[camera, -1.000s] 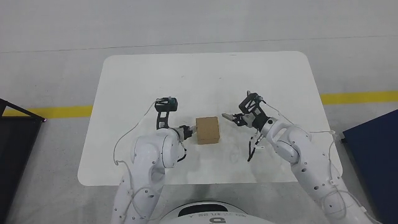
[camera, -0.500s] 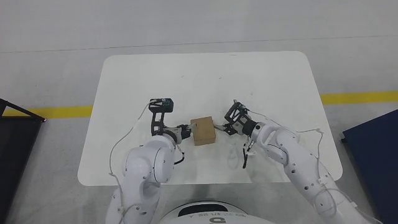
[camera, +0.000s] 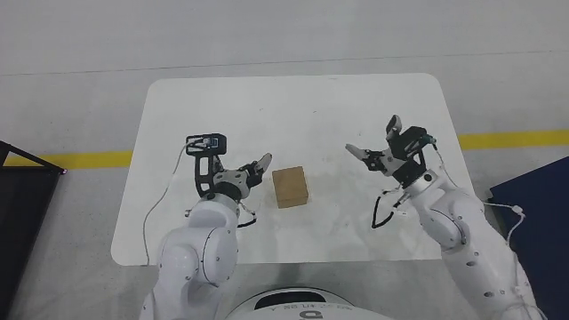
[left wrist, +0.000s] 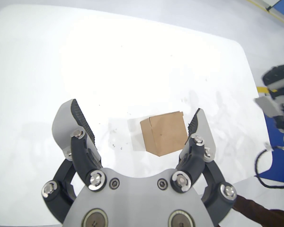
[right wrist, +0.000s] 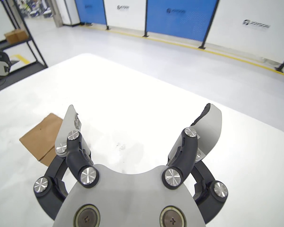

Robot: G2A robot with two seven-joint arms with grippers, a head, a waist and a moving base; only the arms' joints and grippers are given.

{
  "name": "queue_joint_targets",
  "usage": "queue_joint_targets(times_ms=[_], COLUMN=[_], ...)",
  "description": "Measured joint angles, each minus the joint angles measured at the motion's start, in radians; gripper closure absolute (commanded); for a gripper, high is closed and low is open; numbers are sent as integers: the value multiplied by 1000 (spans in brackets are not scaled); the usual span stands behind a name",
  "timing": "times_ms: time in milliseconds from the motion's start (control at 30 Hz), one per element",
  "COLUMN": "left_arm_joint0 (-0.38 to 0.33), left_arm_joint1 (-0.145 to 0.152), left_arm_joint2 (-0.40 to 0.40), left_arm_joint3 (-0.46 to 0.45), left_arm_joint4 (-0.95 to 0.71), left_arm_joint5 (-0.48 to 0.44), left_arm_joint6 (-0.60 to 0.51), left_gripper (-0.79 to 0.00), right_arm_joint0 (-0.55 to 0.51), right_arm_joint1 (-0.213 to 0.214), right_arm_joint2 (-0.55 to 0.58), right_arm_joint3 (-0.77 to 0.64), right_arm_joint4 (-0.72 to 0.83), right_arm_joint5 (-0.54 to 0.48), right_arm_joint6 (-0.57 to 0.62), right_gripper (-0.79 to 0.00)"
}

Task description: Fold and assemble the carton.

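A small brown carton (camera: 291, 186) stands closed as a cube on the white table (camera: 293, 107), near its front middle. In the left wrist view the carton (left wrist: 164, 136) sits just beyond my left gripper (left wrist: 137, 114), whose fingers are spread wide with nothing between them. From above, the left gripper (camera: 252, 168) is a short way left of the carton. My right gripper (camera: 372, 142) is open and empty, well to the right of the carton and raised. In the right wrist view the carton (right wrist: 41, 135) lies off to one side of the right gripper (right wrist: 142, 112).
Blue and white barrier panels (right wrist: 179, 12) and a black shelf rack (right wrist: 19, 38) stand on the floor beyond the table. A yellow floor line (camera: 516, 140) runs behind the table's right side. The other arm's gripper (left wrist: 274, 100) shows far off in the left wrist view.
Both grippers were pressed against the carton's left and right sides; now both have pulled away outward. The carton stays in place on the table.
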Motion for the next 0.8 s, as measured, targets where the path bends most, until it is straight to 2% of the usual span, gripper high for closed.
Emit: queue_joint_targets(times_ms=[200,300,400,800], left_arm_joint0=[46,70,89,89], left_arm_joint1=[1,2,2,2], left_arm_joint2=[-19,-29,-37,-37], left_arm_joint3=[-24,-23,-23,-23], left_arm_joint4=[62,114,152,152], left_arm_joint5=[94,145,184,184], left_arm_joint6=[152,213,236,234], left_gripper=[-785,-785,-785,-785], right_arm_joint0=[-202,-258,-268,-267], right_arm_joint1=[2,1,1,1], right_arm_joint2=[254,326,341,339], right_arm_joint3=[-138,-161,-165,-164], right_arm_joint4=[171,215,224,223], right_arm_joint5=[14,-9,-20,-18], right_arm_joint6=[-9,5,11,10], right_gripper=[-785,-785,-785,-784])
